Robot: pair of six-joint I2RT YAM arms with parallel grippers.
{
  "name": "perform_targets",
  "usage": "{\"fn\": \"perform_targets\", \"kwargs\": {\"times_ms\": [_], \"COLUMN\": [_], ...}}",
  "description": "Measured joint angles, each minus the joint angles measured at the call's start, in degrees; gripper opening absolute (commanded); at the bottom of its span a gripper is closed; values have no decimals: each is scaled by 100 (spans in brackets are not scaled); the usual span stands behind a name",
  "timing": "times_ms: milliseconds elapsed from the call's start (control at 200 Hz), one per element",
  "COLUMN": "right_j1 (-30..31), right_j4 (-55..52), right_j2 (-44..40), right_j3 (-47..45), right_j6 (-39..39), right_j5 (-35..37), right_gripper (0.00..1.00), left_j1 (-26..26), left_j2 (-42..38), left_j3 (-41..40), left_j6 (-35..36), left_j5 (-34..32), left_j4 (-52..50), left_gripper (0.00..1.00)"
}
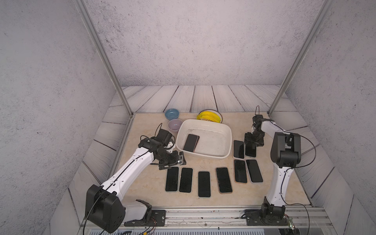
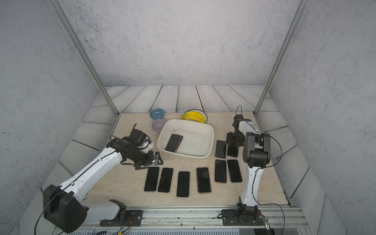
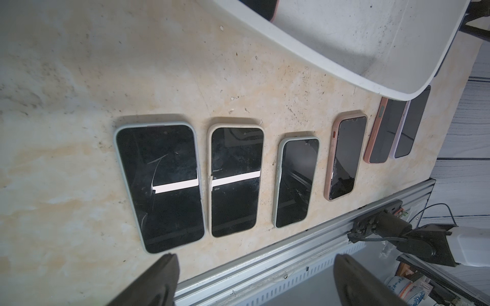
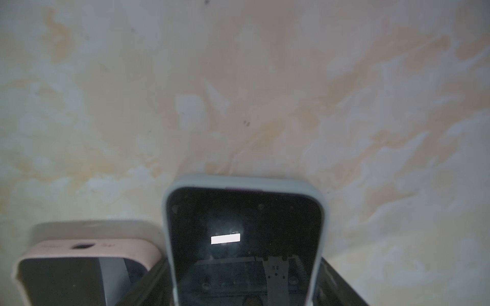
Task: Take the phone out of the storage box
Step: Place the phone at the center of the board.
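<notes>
The white storage box (image 1: 203, 155) (image 2: 184, 155) stands mid-table. A dark phone (image 1: 190, 142) (image 2: 173, 142) lies slanted in its left half, seemingly on top of another with a pinkish edge. My left gripper (image 1: 175, 162) (image 3: 256, 259) is open and empty, raised near the box's front-left corner, beyond a row of phones. Right of the box, my right gripper (image 1: 251, 147) (image 4: 242, 265) is shut on a phone in a pale grey case (image 4: 244, 212). Its fingers (image 4: 148, 286) press both long sides, and whether that phone rests on the table I cannot tell.
Several phones (image 1: 204, 184) lie face up in front of the box, and a pink-cased one (image 4: 87, 247) sits beside the gripped phone. A blue bowl (image 1: 172, 114), a lilac bowl (image 1: 175, 124) and a plate of bananas (image 1: 209, 117) stand behind the box.
</notes>
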Motion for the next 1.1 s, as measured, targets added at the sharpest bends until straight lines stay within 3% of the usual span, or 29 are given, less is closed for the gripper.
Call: {"fn": "perform_targets", "kwargs": {"times_ms": [235, 445, 776, 926, 1101], "right_j1": [-2, -7, -2, 15, 136], "right_j4": [140, 87, -442, -428, -313], "right_j2": [-197, -302, -822, -1543, -2371], "right_j3": [-323, -472, -105, 74, -81], "right_j6": [79, 164, 376, 616, 942], "right_j5": [-114, -162, -358, -750, -1276], "right_gripper": [75, 86, 89, 89, 89], "left_j1": [0, 0, 0, 0, 7], "left_j2": [-13, -48, 4, 431, 1574], "left_j3": [-72, -79, 13, 765, 2260], "left_j6": [-17, -17, 72, 463, 1235], "left_j5": [15, 33, 7, -133, -527], "left_j4": [52, 76, 98, -2, -208], "left_gripper": [97, 97, 99, 99, 98]}}
